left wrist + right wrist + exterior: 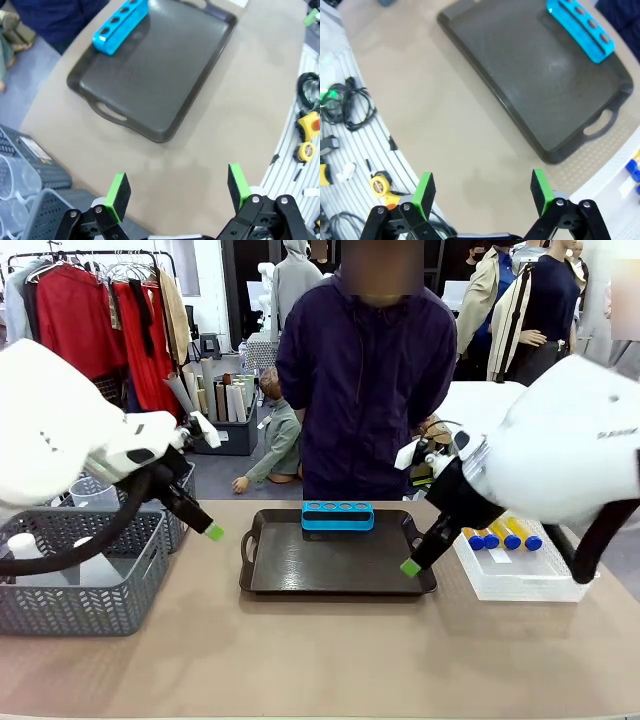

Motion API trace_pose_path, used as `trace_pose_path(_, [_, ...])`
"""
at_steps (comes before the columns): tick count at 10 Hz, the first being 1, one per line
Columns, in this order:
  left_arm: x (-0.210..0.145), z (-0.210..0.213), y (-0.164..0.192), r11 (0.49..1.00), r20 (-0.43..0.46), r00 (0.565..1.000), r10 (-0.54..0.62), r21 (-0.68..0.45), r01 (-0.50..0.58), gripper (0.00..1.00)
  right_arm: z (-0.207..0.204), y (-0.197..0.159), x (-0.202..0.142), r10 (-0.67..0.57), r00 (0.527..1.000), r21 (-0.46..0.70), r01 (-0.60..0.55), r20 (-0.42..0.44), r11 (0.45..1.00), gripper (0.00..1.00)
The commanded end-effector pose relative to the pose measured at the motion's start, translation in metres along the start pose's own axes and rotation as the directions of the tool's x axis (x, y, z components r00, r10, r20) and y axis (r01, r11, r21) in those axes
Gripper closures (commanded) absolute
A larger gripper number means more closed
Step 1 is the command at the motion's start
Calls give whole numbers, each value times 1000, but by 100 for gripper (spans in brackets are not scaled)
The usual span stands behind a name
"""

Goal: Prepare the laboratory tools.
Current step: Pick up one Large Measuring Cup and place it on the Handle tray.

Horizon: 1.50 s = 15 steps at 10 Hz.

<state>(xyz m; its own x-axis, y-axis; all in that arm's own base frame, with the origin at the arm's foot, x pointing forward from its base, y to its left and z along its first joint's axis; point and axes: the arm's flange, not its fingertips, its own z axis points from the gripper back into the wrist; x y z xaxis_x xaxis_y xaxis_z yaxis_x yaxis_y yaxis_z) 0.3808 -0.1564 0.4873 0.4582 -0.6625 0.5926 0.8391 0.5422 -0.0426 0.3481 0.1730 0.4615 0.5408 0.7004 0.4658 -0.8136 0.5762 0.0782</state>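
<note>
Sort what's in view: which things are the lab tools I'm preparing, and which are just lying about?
Job:
tubes
beaker
flask

Lying about:
grey baskets
white basket
tray and rack (maybe where the tools go)
cables
tape measure

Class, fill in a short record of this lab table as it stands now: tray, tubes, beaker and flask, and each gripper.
Tray: dark tray at mid-table, with a blue rack at its far edge; the rack's holes are empty.
Tubes: amber tubes with blue caps, lying in the white basket on the robot's right.
Beaker and flask: clear beaker and white flask, both in the grey baskets on the robot's left.
Left gripper: open, empty, over bare table beside the tray.
Right gripper: open, empty, over bare table near the tray.
</note>
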Motion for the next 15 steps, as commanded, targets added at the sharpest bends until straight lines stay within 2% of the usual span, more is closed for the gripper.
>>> trace_pose_path(1, [2, 9, 15, 997, 38, 999, -37, -67, 39, 0, 25, -24, 2, -4, 997, 114, -4, 73, 994, 0])
trace_pose_path(3, [3, 16, 19, 997, 57, 997, -51, -51, 54, 0, 46, -40, 3, -26, 990, 115, 10, 141, 993, 0])
trace_pose_path(5, [5, 20, 12, 995, 73, 993, -96, 33, 94, 0, 55, -40, 3, -14, 980, 70, 0, 199, 998, 0])
trace_pose_path(6, [4, 22, 16, 998, 44, 998, -47, -30, 48, 0, 54, -36, 4, -40, 990, 89, 28, 133, 996, 0])
trace_pose_path(10, [4, 22, 16, 998, 44, 998, -47, -30, 48, 0, 55, -37, 4, -37, 991, 75, 27, 128, 997, 0])
trace_pose_path(11, [5, 23, 13, 998, 28, 998, -54, -12, 55, 0, 55, -37, 11, 55, 985, 85, -69, 166, 994, 0])
trace_pose_path(13, [14, 49, 12, 986, 13, 986, -166, -2, 166, 0, 73, -34, 28, 146, 966, 64, -163, 214, 985, 0])
trace_pose_path(15, [28, 71, 11, 977, 34, 977, -210, 30, 209, 0, 101, -38, 40, 190, 948, 80, -216, 254, 973, 0])
